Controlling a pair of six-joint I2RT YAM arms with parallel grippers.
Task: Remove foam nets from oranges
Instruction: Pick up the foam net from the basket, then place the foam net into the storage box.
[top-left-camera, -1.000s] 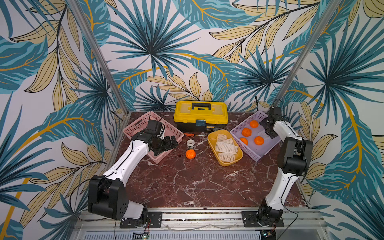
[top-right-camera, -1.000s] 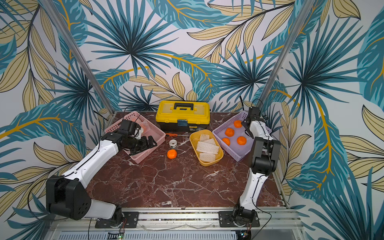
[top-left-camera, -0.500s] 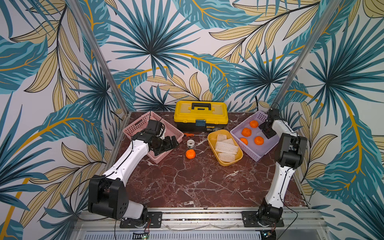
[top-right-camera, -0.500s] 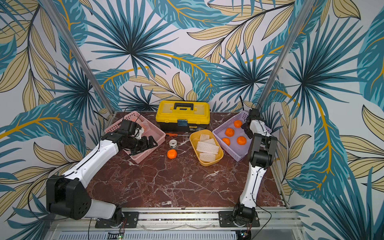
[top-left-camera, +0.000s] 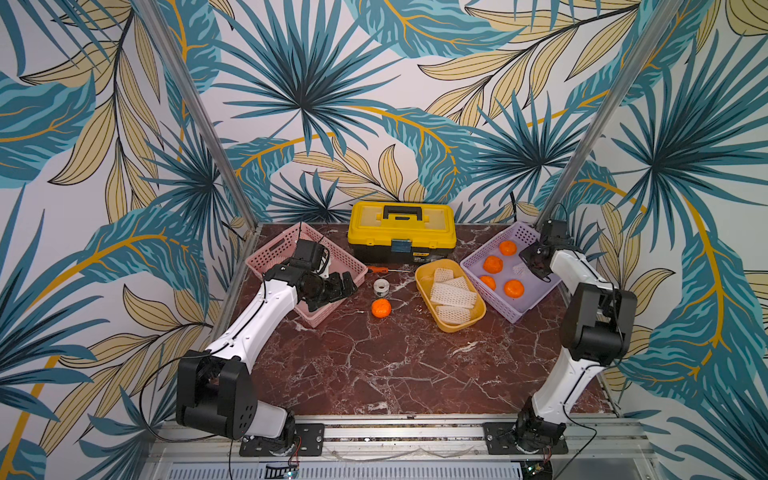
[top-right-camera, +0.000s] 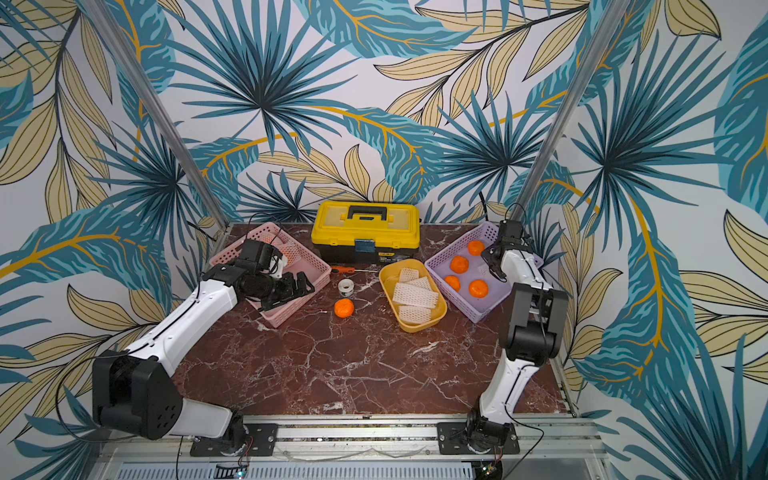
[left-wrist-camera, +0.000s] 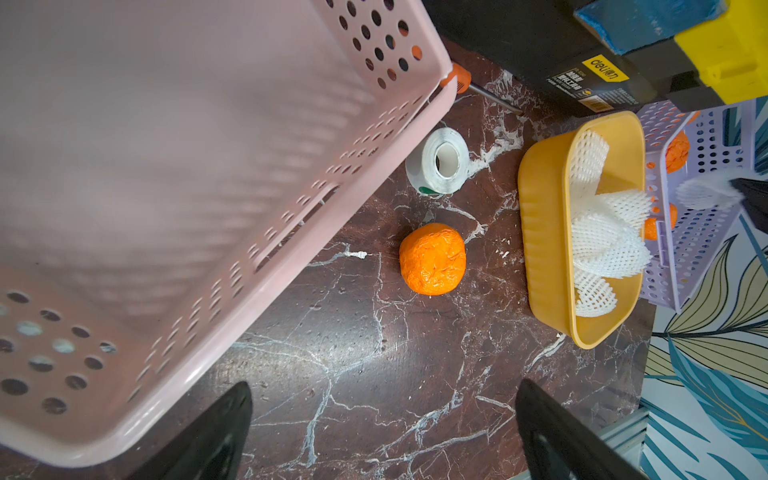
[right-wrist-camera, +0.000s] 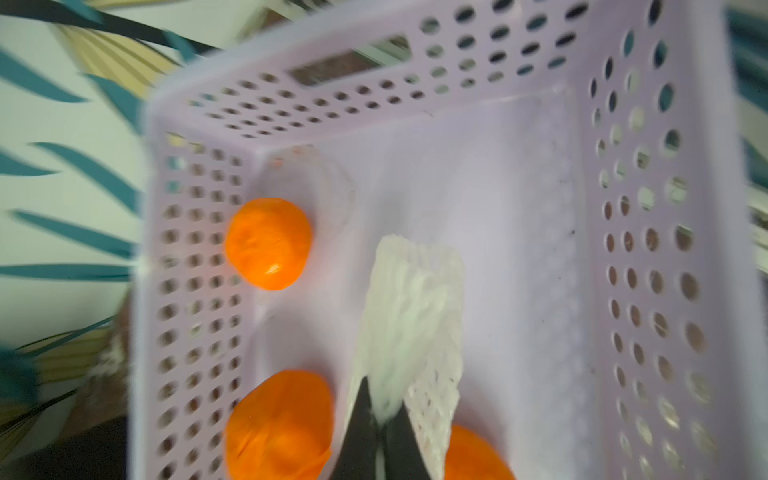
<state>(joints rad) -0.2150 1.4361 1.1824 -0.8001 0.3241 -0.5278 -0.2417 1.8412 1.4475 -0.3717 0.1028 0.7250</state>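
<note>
**Right gripper pinches a limp foam net inside the purple basket**

In the right wrist view the right gripper has its two black, wedge-shaped fingers pressed together on the gathered end of a foam net. The net is a soft white mesh sleeve, flattened and empty. It hangs over the smooth floor of the purple basket, a rectangular plastic tub whose walls are punched with round holes. Round, glossy oranges lie bare in the same basket, four of them in both top views.

The left gripper is spread wide and holds nothing, its dark fingers well apart above veined red-brown marble table. It sits at the near corner of the perforated pink basket. A loose orange with wrinkled, bumpy skin rests on the marble, just beside a white tape roll.

Between the two baskets stands an oval yellow tray holding more foam nets, flat and diamond-meshed. Behind it are a boxy yellow toolbox and a thin screwdriver.
</note>
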